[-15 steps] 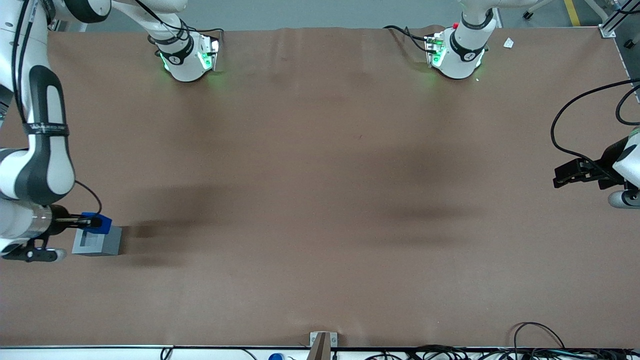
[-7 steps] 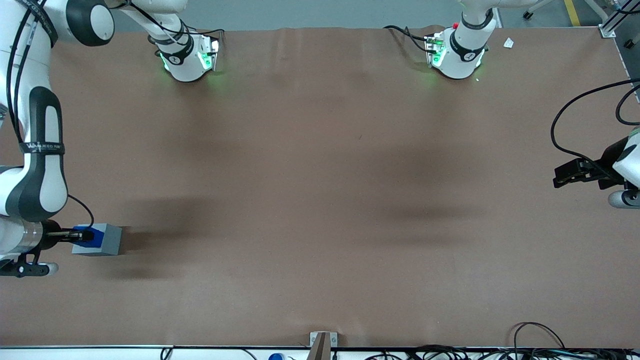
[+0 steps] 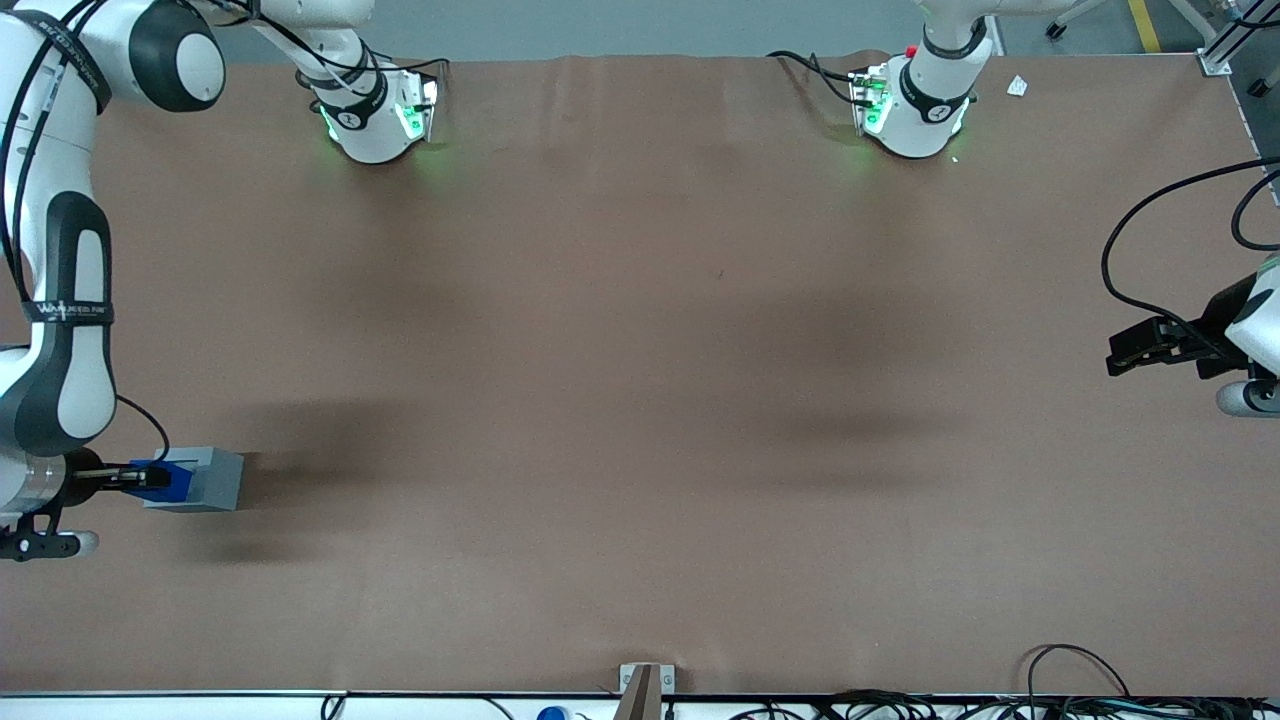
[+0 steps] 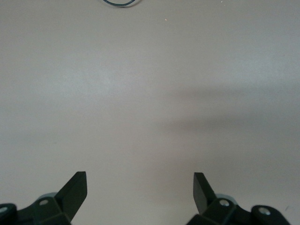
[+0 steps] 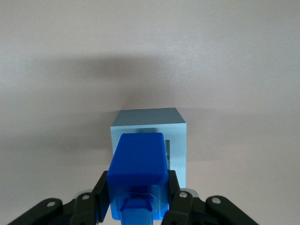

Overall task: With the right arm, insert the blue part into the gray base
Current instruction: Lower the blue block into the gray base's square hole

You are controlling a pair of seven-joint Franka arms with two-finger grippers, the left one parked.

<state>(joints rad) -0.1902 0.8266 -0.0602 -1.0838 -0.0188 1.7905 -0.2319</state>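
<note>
From the wrist camera I have the gripper [image 5: 137, 197] clamped on the blue part [image 5: 138, 168], one finger on each flank, and the part sits over the gray base [image 5: 150, 136], covering most of its square recess. I judge this the insertion step: the peg seems to be at or just inside the recess, though I can't see how deep. In the front view the pair [image 3: 190, 480] sits at the working arm's end of the table [image 3: 640, 400]; next I'd press straight in, keeping it square.
</note>
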